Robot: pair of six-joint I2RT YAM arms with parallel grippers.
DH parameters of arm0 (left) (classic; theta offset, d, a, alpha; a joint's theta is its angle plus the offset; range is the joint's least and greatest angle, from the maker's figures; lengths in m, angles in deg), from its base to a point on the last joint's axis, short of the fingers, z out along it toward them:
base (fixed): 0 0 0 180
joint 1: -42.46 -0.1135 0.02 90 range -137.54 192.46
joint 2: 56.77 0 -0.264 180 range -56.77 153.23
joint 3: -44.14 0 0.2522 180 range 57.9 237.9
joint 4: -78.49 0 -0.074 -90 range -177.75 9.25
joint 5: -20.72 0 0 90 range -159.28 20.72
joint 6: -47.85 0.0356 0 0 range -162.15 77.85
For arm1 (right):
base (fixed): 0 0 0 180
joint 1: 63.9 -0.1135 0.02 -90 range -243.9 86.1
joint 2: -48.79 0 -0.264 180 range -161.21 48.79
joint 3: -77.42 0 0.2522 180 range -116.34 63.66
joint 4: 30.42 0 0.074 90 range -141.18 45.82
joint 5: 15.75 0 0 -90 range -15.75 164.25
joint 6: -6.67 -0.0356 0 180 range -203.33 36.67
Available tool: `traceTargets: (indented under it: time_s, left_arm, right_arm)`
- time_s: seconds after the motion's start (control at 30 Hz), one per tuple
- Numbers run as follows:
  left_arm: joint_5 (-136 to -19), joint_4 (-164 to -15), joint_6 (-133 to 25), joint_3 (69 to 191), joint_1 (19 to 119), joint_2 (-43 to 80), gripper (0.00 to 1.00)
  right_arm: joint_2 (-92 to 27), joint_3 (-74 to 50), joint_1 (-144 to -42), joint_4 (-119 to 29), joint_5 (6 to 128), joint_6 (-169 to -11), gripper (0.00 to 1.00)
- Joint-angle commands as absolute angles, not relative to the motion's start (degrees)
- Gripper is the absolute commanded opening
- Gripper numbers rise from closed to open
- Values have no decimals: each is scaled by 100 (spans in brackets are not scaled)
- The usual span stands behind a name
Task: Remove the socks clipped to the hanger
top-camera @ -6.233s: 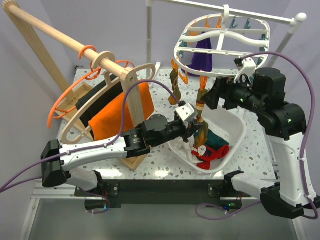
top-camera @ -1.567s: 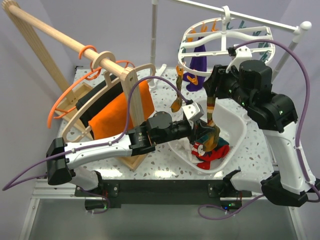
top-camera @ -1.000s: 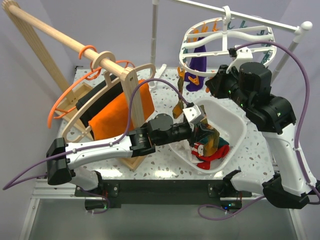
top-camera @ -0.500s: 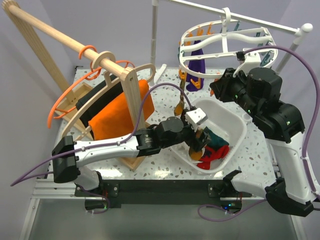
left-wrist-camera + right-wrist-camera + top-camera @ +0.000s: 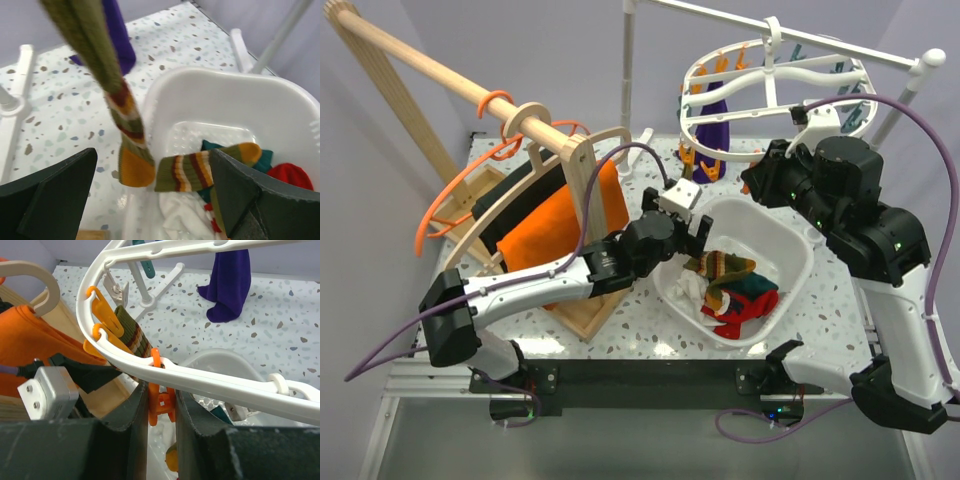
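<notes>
left gripper (image 5: 682, 232) jaws spread wide, holding nothing, above the left rim of the white basin (image 5: 807, 262). one striped sock (image 5: 122, 125) hangs straight down between its fingers, orange toe just beside the basin rim. second striped sock (image 5: 725, 268) lies in the basin on a red sock (image 5: 752, 305) and a green sock (image 5: 760, 285), white cloth (image 5: 685, 288) beside them. right gripper (image 5: 161, 390) up at the near rim of the hanger (image 5: 772, 75), jaws nearly closed and pinching an orange clip (image 5: 161, 410). purple sock (image 5: 712, 130) clipped at the far side.
</notes>
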State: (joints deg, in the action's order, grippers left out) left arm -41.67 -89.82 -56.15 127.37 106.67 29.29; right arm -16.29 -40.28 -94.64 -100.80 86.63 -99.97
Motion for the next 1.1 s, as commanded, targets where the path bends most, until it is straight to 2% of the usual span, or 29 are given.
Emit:
traceTargets:
  time_s: [0.0, 0.1, 0.2, 0.3, 0.33, 0.4, 0.43, 0.5, 0.83, 1.07]
  left_arm:
    - [-3527, -9487, -5499, 12856, 10294, 3015, 100]
    - [-3623, -9557, -5499, 13005, 10074, 3314, 98]
    - [-3860, -9926, -5411, 13014, 9959, 3543, 87]
    - [-3993, -10050, -5262, 13172, 9915, 3736, 62]
    - [-3993, -10032, -5235, 13216, 9906, 3754, 44]
    - [-3993, -10023, -5165, 13252, 9906, 3745, 29]
    - [-4002, -10032, -5156, 13234, 9906, 3710, 16]
    - [-4028, -10084, -5156, 13129, 9906, 3579, 1]
    - [-4485, -10076, -5428, 12365, 9924, 2454, 0]
    - [-4740, -9962, -5630, 12057, 10125, 1611, 0]
  right_arm:
    - [-1537, -4269, -9457, -10192, 8559, -9994, 0]
    - [-1538, -4242, -9466, -10218, 8559, -10037, 0]
    - [-1520, -4181, -9466, -10192, 8532, -10090, 0]
    - [-1494, -4172, -9466, -10236, 8558, -10108, 0]
    - [-1511, -4215, -9457, -10254, 8567, -10108, 0]
    - [-1511, -4251, -9457, -10289, 8594, -10108, 0]
    - [-1520, -4268, -9457, -10306, 8603, -10099, 0]
    - [-1520, -4269, -9457, -10315, 8611, -10108, 0]
    - [-1722, -4145, -9448, -10368, 9024, -10038, 2]
    - [-1924, -4224, -9203, -10376, 9173, -9976, 20]
